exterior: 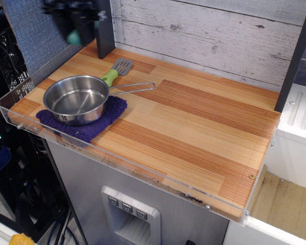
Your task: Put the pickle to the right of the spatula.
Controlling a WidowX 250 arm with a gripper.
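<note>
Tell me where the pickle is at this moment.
The pickle is held in the blurred end effector at the upper left of the view, lifted above the steel pan and left of the spatula.

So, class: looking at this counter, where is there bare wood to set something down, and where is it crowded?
The wood is bare from the spatula and the pan's wire handle rightward to the dark post, and forward to the clear front rail. The left end is crowded: the pan sits on a purple cloth. The gripper holds the pickle above it.
</note>
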